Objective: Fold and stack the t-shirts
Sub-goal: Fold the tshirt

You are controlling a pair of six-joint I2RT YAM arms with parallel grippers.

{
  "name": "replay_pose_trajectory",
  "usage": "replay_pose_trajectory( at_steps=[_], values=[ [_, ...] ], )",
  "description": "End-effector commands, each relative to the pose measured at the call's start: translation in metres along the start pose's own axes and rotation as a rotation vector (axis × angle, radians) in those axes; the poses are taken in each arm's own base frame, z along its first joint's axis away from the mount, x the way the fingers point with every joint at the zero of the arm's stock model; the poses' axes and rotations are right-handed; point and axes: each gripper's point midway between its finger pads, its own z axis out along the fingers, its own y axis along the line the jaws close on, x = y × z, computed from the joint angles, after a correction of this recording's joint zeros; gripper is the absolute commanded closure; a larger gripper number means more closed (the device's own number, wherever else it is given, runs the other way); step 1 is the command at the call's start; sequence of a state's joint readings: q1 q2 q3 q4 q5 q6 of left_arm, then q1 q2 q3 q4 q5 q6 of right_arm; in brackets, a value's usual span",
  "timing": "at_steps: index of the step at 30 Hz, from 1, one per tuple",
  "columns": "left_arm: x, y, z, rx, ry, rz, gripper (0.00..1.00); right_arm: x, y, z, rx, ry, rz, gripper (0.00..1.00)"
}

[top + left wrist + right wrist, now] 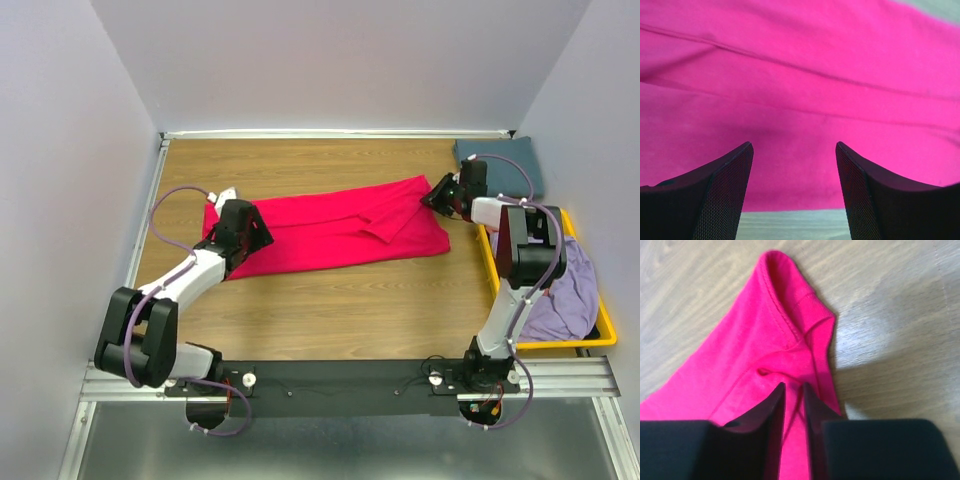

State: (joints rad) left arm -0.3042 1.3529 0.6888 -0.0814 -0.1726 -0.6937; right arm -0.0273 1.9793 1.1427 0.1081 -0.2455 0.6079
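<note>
We are in the folding step, working on the crimson-pink t-shirt (335,232). It lies as a long band across the middle of the table (300,310), already doubled lengthwise, with a flap turned over near its right end.

The left gripper (794,147) hovers over the band's left end. Its jaws are wide apart and hold nothing, with only the cloth below them. The right gripper (794,390) is at the band's right end, toward the table's right edge, with its jaws drawn to a narrow slit. Pink cloth shows in that slit, and we cannot tell whether it is pinched or merely lies beneath. A ribbed, stitched edge (790,315) of the shirt reaches out beyond that gripper onto bare wood.

1 slate blue-grey t-shirt (500,160) sits folded in the table's far right corner, which we judge to be where the stack begins. A lavender t-shirt (572,290) lies crumpled in the yellow bin (570,346) at the right edge, not yet folded.

We judge that the band next needs a crosswise fold. For that, the left gripper would have to come down and close on all layers at its end. It could then carry that end over toward the right while the other end stays flat. Catching only the top layer would pull the lengthwise fold open.
</note>
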Motion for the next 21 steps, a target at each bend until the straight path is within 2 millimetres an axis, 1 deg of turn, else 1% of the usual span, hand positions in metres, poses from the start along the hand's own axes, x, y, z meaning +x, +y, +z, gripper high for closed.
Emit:
replay_pose_trajectory(
  at_steps=[1,2,3,5,6,7,8,9,10,12,13,14,15,16,18,19,21],
  values=[
    [-0.026,0.023,-0.002,-0.079,-0.077,-0.081,0.25,-0.022,0.010,-0.021,0.001,-0.081,-0.022,0.61],
    [-0.027,0.023,-0.002,-0.078,-0.078,-0.075,0.25,-0.020,0.011,-0.024,0.003,-0.079,-0.020,0.58],
    [-0.034,0.032,0.001,-0.100,-0.088,-0.088,0.25,-0.019,0.015,-0.031,0.008,-0.084,-0.025,0.55],
    [-0.045,0.048,0.005,-0.136,-0.100,-0.090,0.25,-0.010,0.010,-0.040,0.058,-0.059,-0.017,0.52],
    [-0.049,0.054,0.008,-0.154,-0.103,-0.093,0.26,-0.002,0.007,-0.044,0.073,-0.047,-0.019,0.52],
    [-0.054,0.058,0.013,-0.167,-0.102,-0.098,0.30,0.010,0.012,-0.053,0.084,-0.020,-0.029,0.51],
    [-0.057,0.062,0.016,-0.175,-0.103,-0.096,0.31,0.016,0.014,-0.059,0.088,-0.012,-0.028,0.51],
    [-0.061,0.068,0.023,-0.191,-0.098,-0.095,0.33,0.034,0.010,-0.062,0.097,0.022,-0.029,0.50],
    [-0.064,0.070,0.027,-0.196,-0.096,-0.092,0.34,0.038,0.014,-0.070,0.088,0.026,-0.028,0.50],
    [-0.066,0.072,0.036,-0.205,-0.083,-0.083,0.35,0.057,0.016,-0.076,0.074,0.070,-0.004,0.50],
    [-0.065,0.073,0.044,-0.215,-0.067,-0.080,0.37,0.069,0.013,-0.081,0.079,0.094,0.015,0.50],
    [-0.064,0.074,0.048,-0.222,-0.057,-0.078,0.37,0.075,0.013,-0.082,0.076,0.111,0.022,0.50],
    [-0.059,0.079,0.055,-0.239,-0.032,-0.076,0.42,0.083,0.013,-0.084,0.067,0.136,0.027,0.50],
    [-0.062,0.080,0.058,-0.244,-0.028,-0.080,0.46,0.092,0.008,-0.085,0.082,0.160,0.045,0.50],
    [-0.057,0.084,0.064,-0.257,-0.008,-0.082,0.48,0.100,0.005,-0.085,0.086,0.188,0.056,0.50],
    [-0.053,0.089,0.067,-0.269,0.008,-0.089,0.49,0.106,0.000,-0.082,0.098,0.207,0.065,0.50],
    [-0.045,0.093,0.070,-0.280,0.039,-0.093,0.50,0.109,-0.004,-0.077,0.114,0.217,0.069,0.50]
  ],
)
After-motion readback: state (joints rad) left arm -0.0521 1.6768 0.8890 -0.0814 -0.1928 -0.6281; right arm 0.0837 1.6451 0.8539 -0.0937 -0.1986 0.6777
